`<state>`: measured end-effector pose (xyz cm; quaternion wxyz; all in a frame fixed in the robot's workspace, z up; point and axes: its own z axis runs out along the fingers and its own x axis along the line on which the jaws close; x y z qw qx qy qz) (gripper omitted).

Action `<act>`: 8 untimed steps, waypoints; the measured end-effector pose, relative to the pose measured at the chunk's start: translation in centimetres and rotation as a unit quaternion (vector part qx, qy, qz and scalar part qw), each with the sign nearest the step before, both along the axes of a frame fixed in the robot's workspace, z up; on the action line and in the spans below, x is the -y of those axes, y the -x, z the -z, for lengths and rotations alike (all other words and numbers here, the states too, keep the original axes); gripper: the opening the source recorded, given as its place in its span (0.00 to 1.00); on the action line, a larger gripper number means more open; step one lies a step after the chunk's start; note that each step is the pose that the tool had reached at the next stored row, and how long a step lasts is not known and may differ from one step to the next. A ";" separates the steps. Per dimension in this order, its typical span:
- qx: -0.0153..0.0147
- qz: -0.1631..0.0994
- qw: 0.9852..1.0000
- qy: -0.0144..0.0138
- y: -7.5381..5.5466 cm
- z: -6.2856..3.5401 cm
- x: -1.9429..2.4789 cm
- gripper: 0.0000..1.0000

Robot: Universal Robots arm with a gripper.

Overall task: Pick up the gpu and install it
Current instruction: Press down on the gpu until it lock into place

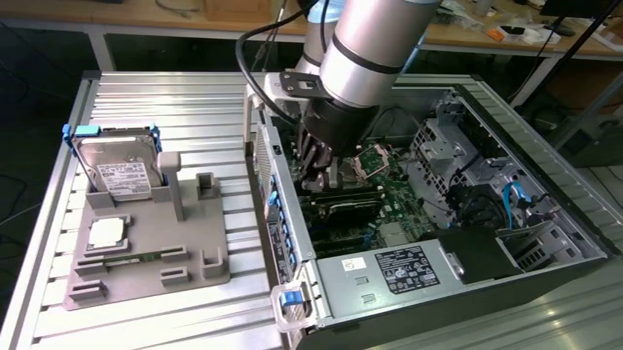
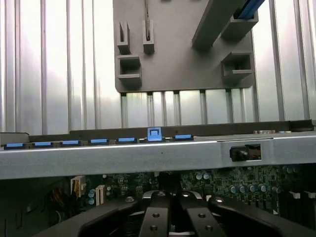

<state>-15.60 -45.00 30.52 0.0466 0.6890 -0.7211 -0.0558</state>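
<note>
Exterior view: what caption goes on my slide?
Robot gripper, shut, reaching inside the open computer case above the motherboard.

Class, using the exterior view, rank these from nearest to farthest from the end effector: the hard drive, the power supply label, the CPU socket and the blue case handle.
1. CPU socket, just toward the view's right of the end effector, inside the case.
2. Power supply label, lower in the case.
3. Blue case handle, at the case's near corner; close to the label's rank.
4. Hard drive, far left on the gray holder.
</note>
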 end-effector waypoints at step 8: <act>-0.020 0.000 1.000 -0.005 -0.3 -0.01 0.58 0.11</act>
